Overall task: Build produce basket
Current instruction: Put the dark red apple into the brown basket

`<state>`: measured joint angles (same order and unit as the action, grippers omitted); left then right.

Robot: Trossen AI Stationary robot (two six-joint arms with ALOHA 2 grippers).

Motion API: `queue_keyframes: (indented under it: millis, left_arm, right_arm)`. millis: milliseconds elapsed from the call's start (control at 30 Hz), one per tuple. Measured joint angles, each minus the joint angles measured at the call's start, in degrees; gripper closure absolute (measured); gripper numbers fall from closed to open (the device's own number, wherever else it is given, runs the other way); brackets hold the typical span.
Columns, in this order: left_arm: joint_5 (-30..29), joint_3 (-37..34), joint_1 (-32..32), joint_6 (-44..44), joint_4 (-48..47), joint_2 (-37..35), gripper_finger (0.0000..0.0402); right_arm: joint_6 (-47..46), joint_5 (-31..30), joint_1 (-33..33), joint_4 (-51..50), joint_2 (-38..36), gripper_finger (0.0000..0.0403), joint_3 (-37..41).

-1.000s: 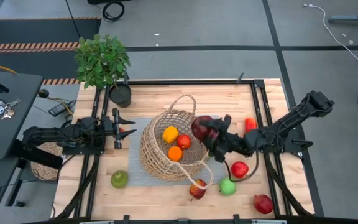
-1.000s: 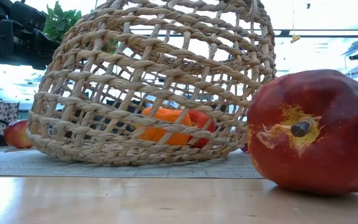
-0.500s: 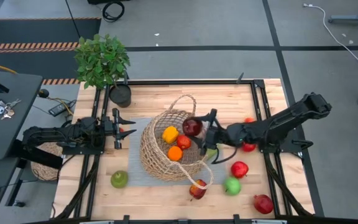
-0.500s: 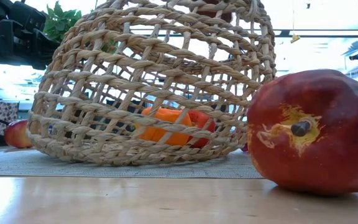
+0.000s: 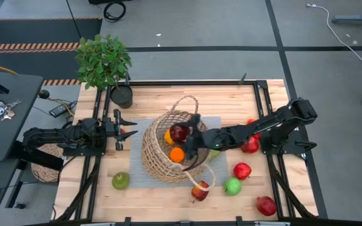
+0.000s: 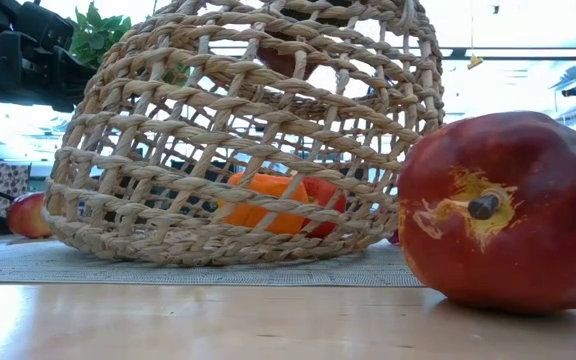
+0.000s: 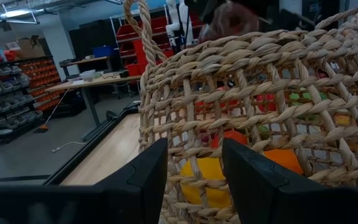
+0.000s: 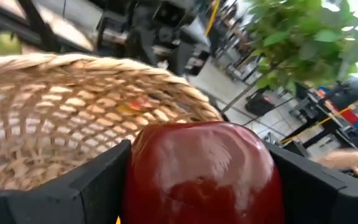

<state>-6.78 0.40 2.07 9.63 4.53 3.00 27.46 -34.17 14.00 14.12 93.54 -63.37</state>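
Observation:
The basket (image 5: pixel 168 154) lies tipped on a grey mat (image 5: pixel 213 125), its mouth turned up and toward the table's right. A yellow pepper (image 5: pixel 168 136) and an orange (image 5: pixel 177 154) lie inside it. My right gripper (image 5: pixel 183 134) reaches in from the right, shut on a dark red apple (image 8: pixel 201 171) at the basket's mouth. In the low view the apple (image 6: pixel 286 62) shows through the top of the weave. My left gripper (image 5: pixel 132 126) waits level at the table's left, open, with nothing between its fingers (image 7: pixel 151 180). My right gripper pinches the dark red apple between its two fingers (image 8: pixel 101 180), one on each of its opposite sides (image 8: pixel 143 177). The fingers come nearly level from the table's right, slanting a little down. The apple is lifted clear, over the basket's mouth.
Loose produce lies right of and in front of the basket: red apples (image 5: pixel 242 170) (image 5: pixel 251 145), a green apple (image 5: pixel 232 186), a red-yellow apple (image 5: pixel 200 191), a pomegranate (image 5: pixel 266 205). Another green apple (image 5: pixel 120 181) lies front left. A potted plant (image 5: pixel 104 59) stands far left.
My right gripper has carried the dark red apple toward the table's left and a little down, from beside the basket's right rim to over its mouth, rolling its wrist as it went. The basket and the rest of the produce have stayed put.

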Motion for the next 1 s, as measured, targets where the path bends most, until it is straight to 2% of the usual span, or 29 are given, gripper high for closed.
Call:
queue_keyframes:
  millis: [167,267,533,733,900,1000]
  left_arm:
    - [0.01,-0.01,-0.01,0.0,0.03,-0.02,0.0241]
    - [0.01,-0.01,-0.02,0.02,0.01,-0.02,0.0241]
    - [0.01,-0.01,-0.02,0.0,-0.08,0.0,0.0241]
    - [0.0,0.0,-0.01,0.0,0.15,-0.02,0.0241]
    - [0.01,0.0,-0.02,0.02,-0.06,-0.02,0.0241]
    - [0.01,-0.01,-0.02,0.0,0.24,-0.02,0.0241]
  right_arm:
    - [0.49,3.27,-1.87,-9.99,5.08,0.0069,-7.54]
    - [-0.36,8.36,-2.99,-11.43,7.45,0.0069,-9.56]
    - [-1.44,17.4,-6.52,-11.59,10.07,0.0069,-9.9]
    - [-10.36,29.49,-9.3,-11.28,11.5,0.0069,-9.88]
    - [-19.81,35.41,-10.12,-10.34,12.58,0.0069,-9.76]
    - [-21.35,38.6,-9.94,-7.88,13.57,0.0069,-9.87]
